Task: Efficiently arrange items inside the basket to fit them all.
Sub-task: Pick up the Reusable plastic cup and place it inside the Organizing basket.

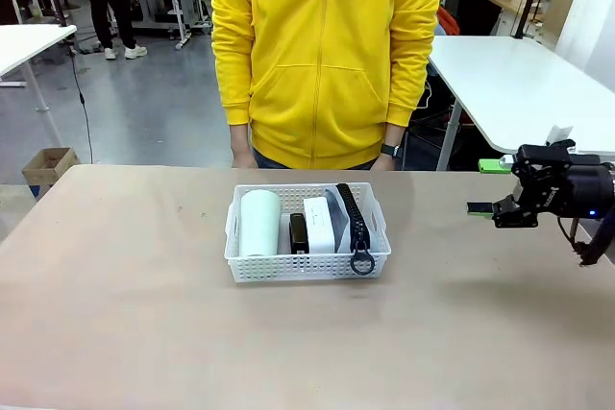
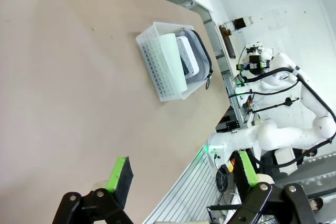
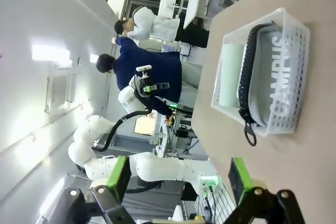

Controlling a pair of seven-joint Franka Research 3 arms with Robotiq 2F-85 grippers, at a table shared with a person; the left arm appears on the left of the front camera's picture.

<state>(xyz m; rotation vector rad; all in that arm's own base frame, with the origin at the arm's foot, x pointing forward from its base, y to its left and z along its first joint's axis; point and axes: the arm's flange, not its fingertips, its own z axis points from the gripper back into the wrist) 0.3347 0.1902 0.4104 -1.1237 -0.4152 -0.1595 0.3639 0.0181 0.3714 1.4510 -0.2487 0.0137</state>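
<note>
While both arms hang back from the middle, the basket (image 1: 307, 264) sits on the brown table (image 1: 125, 333), centred, with all four items packed in it. Nearest the robot, the pouch's ring pull (image 1: 362, 262) hangs over the basket's near rim. From the robot's left to right, inside lie the cup (image 1: 259, 223) on its side, the stapler (image 1: 299, 233), the white box (image 1: 319, 224), and the pouch (image 1: 352, 218) standing on edge against the right wall, zipper up. The items look pressed side by side; whether each touches the next cannot be told for sure.

At the table's right edge, the right gripper (image 1: 496, 186) is held above the surface, well apart from the basket, its green-padded fingers apart and empty. The left gripper (image 2: 181, 174), seen in the left wrist view, also has its fingers spread with nothing between them, the basket (image 2: 157, 66) well ahead of it.

Beyond the basket, a person in a yellow hoodie (image 1: 325, 55) stands at the far side, hands low behind the table edge.
</note>
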